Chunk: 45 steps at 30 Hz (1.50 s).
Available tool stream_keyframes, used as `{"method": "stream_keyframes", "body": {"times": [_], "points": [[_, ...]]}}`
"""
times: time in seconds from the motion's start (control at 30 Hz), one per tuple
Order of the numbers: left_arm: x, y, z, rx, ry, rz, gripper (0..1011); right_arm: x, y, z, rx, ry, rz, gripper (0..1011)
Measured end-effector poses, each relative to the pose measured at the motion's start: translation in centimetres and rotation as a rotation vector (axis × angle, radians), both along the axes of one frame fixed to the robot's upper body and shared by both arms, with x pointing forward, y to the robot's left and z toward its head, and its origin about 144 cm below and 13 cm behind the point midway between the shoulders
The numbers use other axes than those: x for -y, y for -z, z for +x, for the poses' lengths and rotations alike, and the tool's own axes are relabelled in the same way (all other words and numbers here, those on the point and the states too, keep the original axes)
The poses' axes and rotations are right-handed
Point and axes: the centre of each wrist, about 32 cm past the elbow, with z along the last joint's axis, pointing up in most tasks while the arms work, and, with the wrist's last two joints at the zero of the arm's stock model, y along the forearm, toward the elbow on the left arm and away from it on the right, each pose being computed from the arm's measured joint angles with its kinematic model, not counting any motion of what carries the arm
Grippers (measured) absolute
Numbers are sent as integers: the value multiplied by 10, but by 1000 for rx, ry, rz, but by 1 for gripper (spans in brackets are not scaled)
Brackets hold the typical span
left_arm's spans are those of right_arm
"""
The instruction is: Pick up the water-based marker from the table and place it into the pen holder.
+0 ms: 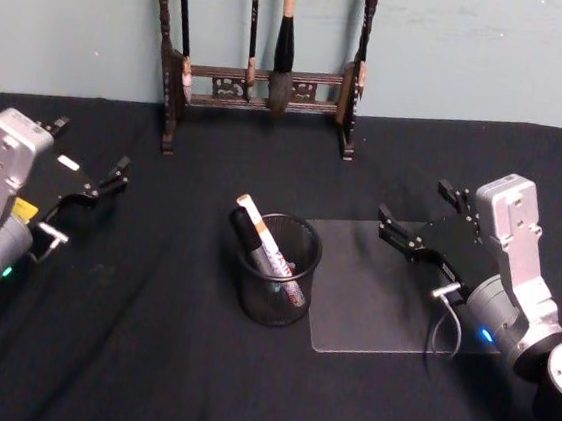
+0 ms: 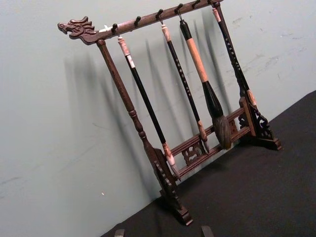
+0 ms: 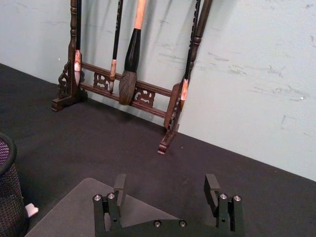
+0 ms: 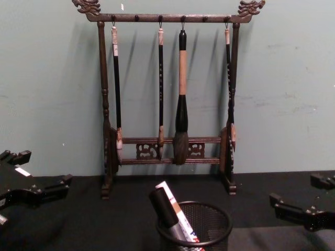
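The pen holder (image 1: pixel 275 270), a round black mesh cup, stands mid-table, and its rim also shows in the chest view (image 4: pixel 194 227) and the right wrist view (image 3: pixel 7 195). A white water-based marker (image 1: pixel 269 247) with a printed label leans inside it, its end poking above the rim (image 4: pixel 175 206). A dark-capped pen (image 1: pixel 248 231) leans beside it. My left gripper (image 1: pixel 86 152) hovers open and empty at the table's left. On the right, the right gripper (image 1: pixel 420 208) is open and empty over a clear sheet, with its fingers spread wide (image 3: pixel 165 183).
A tall dark wooden brush rack (image 1: pixel 264 83) with several hanging brushes stands at the back against the wall. A clear plastic sheet (image 1: pixel 372 301) lies flat on the black tablecloth (image 1: pixel 145 357), right of the holder.
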Motion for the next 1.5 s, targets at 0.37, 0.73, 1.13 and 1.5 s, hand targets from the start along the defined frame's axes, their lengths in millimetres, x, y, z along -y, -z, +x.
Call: {"method": "stream_keyframes", "body": {"times": [0.37, 0.73, 1.13, 1.5], "points": [[0, 0, 0, 0, 0, 0, 1001, 0, 0, 0, 0, 0, 0, 1003], [0, 0, 0, 0, 0, 0, 1001, 0, 0, 0, 0, 0, 0, 1002], [0, 0, 0, 0, 0, 0, 1001, 0, 0, 0, 0, 0, 0, 1002], [0, 0, 0, 0, 0, 0, 1001, 0, 0, 0, 0, 0, 0, 1003]]}}
